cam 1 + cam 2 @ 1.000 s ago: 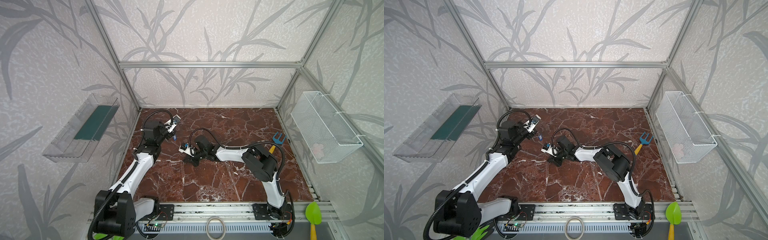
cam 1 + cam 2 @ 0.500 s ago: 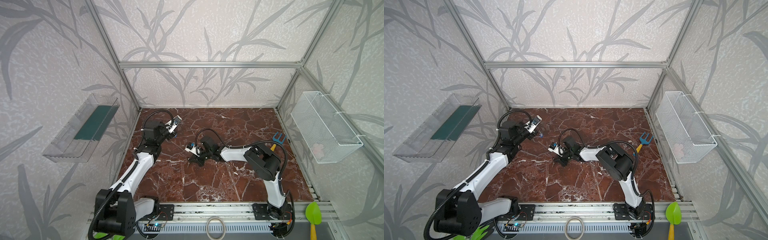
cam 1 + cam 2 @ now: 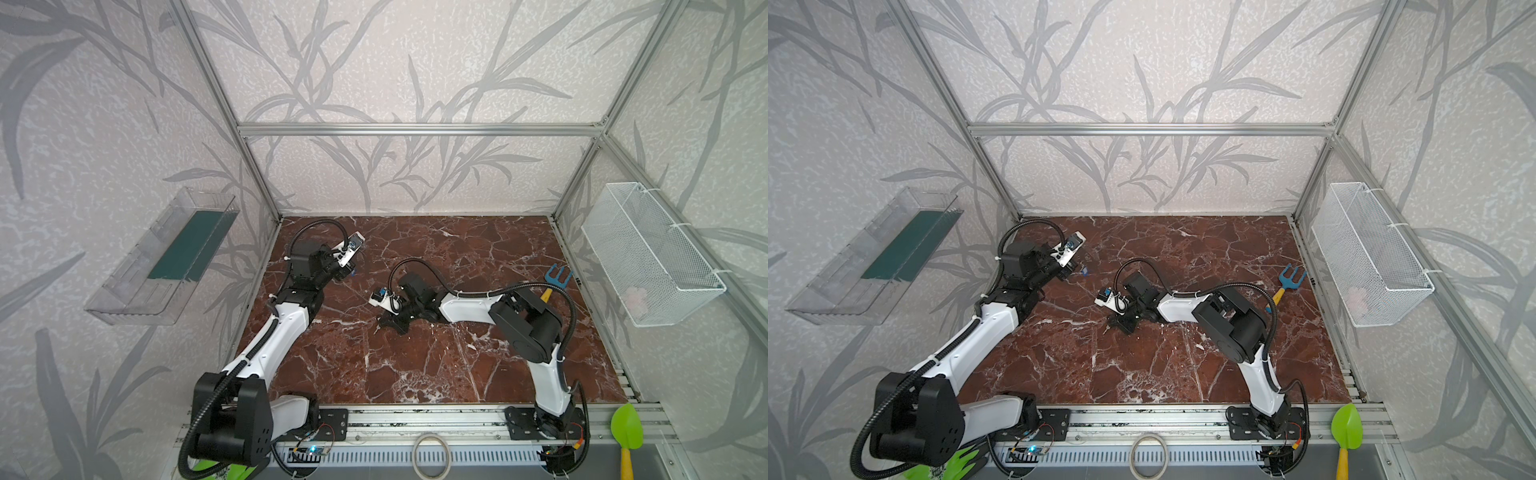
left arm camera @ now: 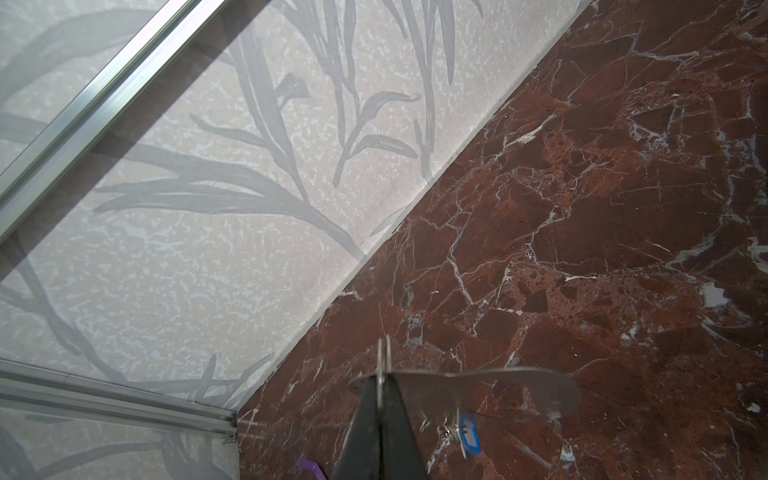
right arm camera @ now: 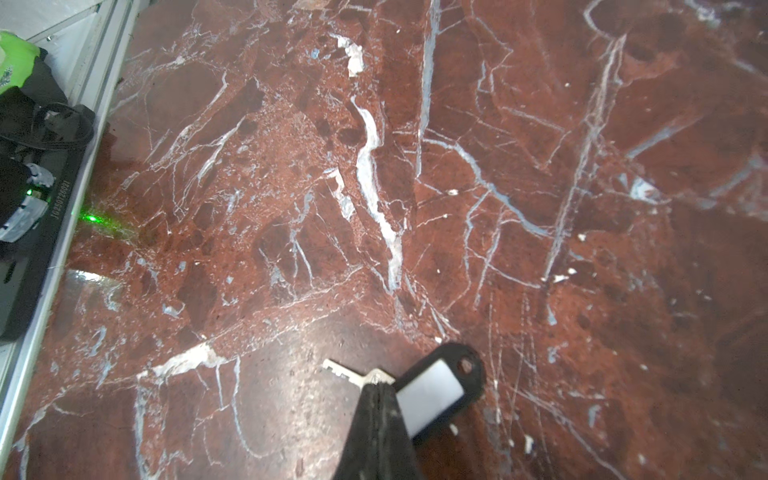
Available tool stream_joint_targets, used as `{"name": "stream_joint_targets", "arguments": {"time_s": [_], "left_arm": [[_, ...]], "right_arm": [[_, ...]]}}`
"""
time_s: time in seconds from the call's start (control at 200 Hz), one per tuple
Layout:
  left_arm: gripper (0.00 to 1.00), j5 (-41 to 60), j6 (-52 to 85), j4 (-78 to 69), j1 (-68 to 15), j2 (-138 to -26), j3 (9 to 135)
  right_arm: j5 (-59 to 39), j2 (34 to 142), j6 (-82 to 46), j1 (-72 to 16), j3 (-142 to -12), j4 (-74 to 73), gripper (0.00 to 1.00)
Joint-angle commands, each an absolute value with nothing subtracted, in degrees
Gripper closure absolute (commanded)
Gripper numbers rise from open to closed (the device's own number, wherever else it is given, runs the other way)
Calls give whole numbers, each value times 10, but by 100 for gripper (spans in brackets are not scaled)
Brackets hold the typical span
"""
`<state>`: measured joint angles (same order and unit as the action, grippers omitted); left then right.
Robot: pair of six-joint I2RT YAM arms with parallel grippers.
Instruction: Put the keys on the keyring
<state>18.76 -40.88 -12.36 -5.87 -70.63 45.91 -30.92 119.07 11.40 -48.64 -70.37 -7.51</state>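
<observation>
1. 2 keys show, each close to a different arm, above a red-brown marble worktop [image 3: 457, 365].
2. the left fingers [image 4: 365, 432] are pressed together on 1 end of the keyring [image 4: 519, 390], a flat grey plate held clear of the worktop near the back left corner.
3. the blue-tagged key [image 4: 468, 430] hangs under the keyring on a small wire loop, just beside the left fingers.
4. a thin metal ring [image 4: 384, 357] stands up from the keyring right where the left fingers meet.
5. the right fingers [image 5: 365, 436] sit low over the middle of the worktop. they are drawn together with only a hairline seam, and their tip is on the head of the black-tagged key [image 5: 357, 374].
6. that key's silver blade points away from the right fingers, and its black tag [image 5: 436, 390], with a white insert, lies just beside them. whether the key rests on the worktop or is lifted off it, i cannot tell.
7. the 2 keys are well apart, and the black-tagged key is not on the keyring.
8. a blue toy fork [image 3: 559, 276] lies near the right edge of the worktop.
9. a white wire basket [image 3: 652, 257] hangs on the right wall and a clear tray [image 3: 166, 257] on the left wall.
10. a green spade [image 3: 626, 428] and a pale ring [image 3: 431, 455] sit at the front rail.
</observation>
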Motion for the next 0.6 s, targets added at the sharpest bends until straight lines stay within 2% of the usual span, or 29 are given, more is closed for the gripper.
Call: {"name": "stream_joint_targets", "arguments": {"time_s": [0.0, 0.065, 0.135, 0.265, 0.595], "left_arm": [[100, 200, -404, -138, -59, -709, 473], [100, 199, -404, -139, -58, -709, 473], [100, 198, -404, -140, -59, -709, 473], [100, 197, -404, -142, -58, -709, 472], [100, 198, -405, -142, -59, -709, 471]], "right_arm": [[-306, 1175, 106, -489, -708, -84, 80], [-305, 1165, 103, -488, -692, -111, 71], [-304, 1163, 104, -488, -690, -111, 67], [-289, 1155, 106, -485, -684, -103, 65], [-333, 1179, 132, -471, -716, -50, 60]]}}
